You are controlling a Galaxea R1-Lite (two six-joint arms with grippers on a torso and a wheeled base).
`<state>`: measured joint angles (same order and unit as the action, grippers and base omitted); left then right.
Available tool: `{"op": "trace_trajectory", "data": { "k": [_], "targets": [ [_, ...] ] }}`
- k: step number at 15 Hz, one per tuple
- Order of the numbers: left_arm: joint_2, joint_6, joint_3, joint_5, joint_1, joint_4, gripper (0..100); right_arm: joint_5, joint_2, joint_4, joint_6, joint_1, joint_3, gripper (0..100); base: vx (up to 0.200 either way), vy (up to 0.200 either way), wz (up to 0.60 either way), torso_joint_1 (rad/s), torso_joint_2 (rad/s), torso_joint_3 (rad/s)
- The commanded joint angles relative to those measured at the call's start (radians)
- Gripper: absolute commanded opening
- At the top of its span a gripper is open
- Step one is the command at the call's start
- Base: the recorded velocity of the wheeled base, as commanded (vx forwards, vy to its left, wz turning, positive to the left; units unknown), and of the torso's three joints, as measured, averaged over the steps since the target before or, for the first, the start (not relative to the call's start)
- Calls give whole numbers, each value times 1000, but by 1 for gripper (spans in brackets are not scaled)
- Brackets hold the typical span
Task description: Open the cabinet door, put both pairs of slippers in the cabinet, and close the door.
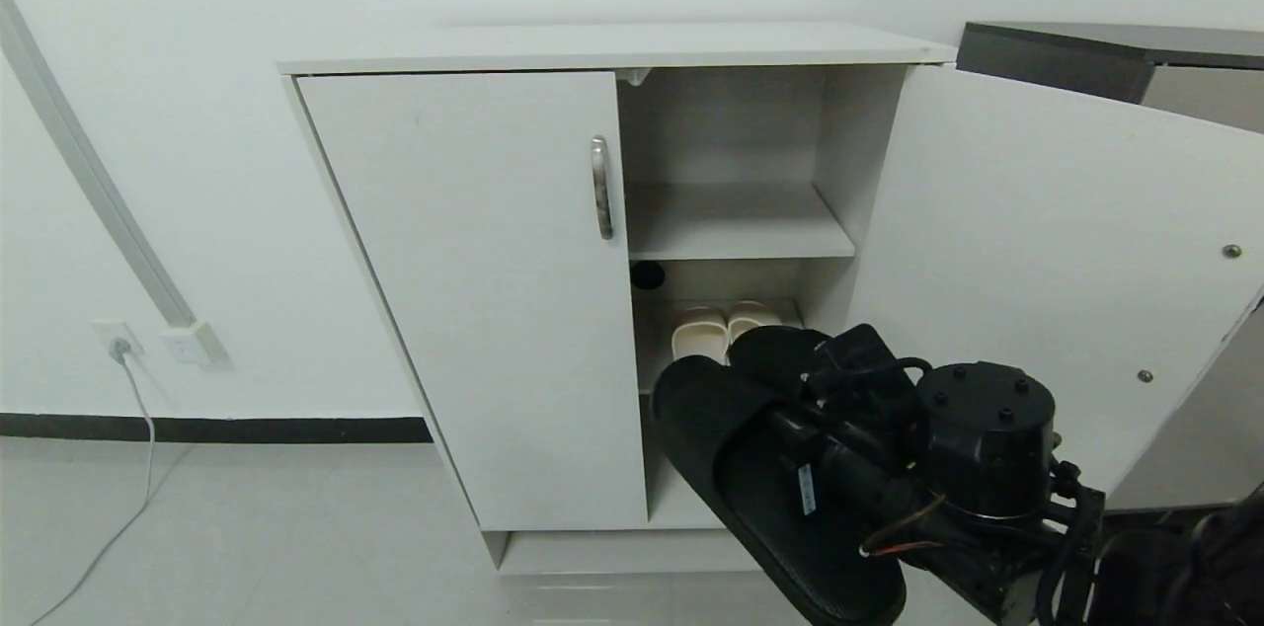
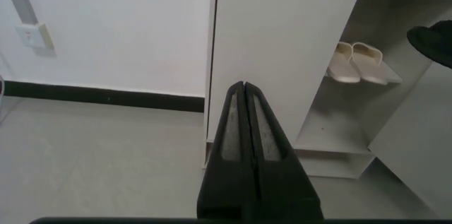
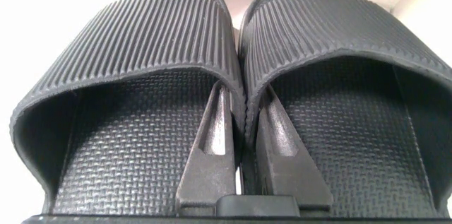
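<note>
Now the right gripper (image 3: 244, 111) grasps the black slippers (image 1: 731, 438) together at lower right, before the open cabinet (image 1: 612, 43); the left gripper (image 2: 244, 86) is clenched.

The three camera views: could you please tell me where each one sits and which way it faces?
Head: on the head, looking forward and down at the cabinet, right door open; right arm carries black slippers.
Left wrist: on the left arm, facing the cabinet's open side and floor; shut left gripper shows.
Right wrist: on the right arm, facing the black slippers; right gripper pinches them.
Shared: head and left wrist show white slippers on a shelf.
</note>
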<state>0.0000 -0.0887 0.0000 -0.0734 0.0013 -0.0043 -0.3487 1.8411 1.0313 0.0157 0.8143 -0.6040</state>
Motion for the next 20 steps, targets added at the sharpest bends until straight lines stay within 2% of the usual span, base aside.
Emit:
{"op": "trace_trajectory", "data": {
  "k": [1, 4, 6, 7, 11, 17, 20],
  "targets": [
    [0, 0, 0, 0, 0, 0, 0, -170, 102, -123, -34, 17, -189, 0, 0, 0, 0, 0, 0, 0],
    [0, 3, 0, 0, 0, 0, 0, -268, 118, -482, -204, 63, -433, 0, 0, 0, 0, 0, 0, 0],
    [0, 3, 0, 0, 0, 0, 0, -397, 156, -652, -312, 75, -629, 0, 0, 0, 0, 0, 0, 0],
    [0, 4, 0, 1, 0, 1, 0, -434, 161, -694, -316, 77, -689, 0, 0, 0, 0, 0, 0, 0],
    [0, 4, 0, 0, 0, 0, 0, -464, 162, -829, -300, 75, -861, 0, 0, 0, 0, 0, 0, 0],
    [0, 4, 0, 1, 0, 1, 0, -463, 167, -838, -286, 56, -885, 0, 0, 0, 0, 0, 0, 0],
    [2, 4, 0, 3, 0, 0, 0, -463, 167, -838, -286, 51, -881, 0, 200, 0, 0, -4, -1, 2]
  ]
}}
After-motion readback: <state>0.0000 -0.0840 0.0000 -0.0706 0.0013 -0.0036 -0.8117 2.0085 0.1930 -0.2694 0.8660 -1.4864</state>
